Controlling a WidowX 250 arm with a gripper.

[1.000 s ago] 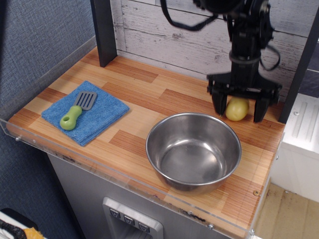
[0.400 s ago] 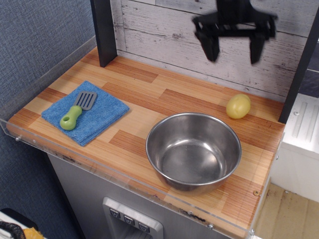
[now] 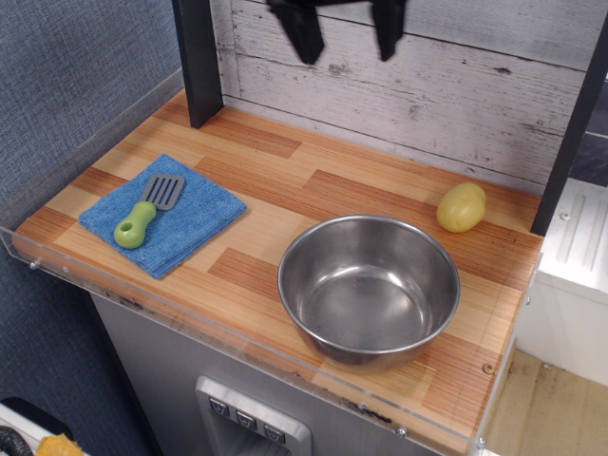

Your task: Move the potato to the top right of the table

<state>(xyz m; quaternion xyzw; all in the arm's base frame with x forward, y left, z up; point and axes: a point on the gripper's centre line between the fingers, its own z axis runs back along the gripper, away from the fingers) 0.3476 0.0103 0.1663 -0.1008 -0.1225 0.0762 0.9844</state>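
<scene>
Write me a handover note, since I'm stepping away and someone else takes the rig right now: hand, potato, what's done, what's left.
Hand: open, empty, raised at the top edge of the picture, in front of the back wall and well away from the potato.
Potato: lying free on the table near its back right corner, beside the bowl and not in it.
Done: potato appears placed at the top right and released.
Left: seemingly nothing but parking the arm.

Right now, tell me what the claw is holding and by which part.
Nothing. The claw hangs open at the top of the view, its fingers apart with only the wall showing between them. The potato lies free on the table at the back right.
</scene>
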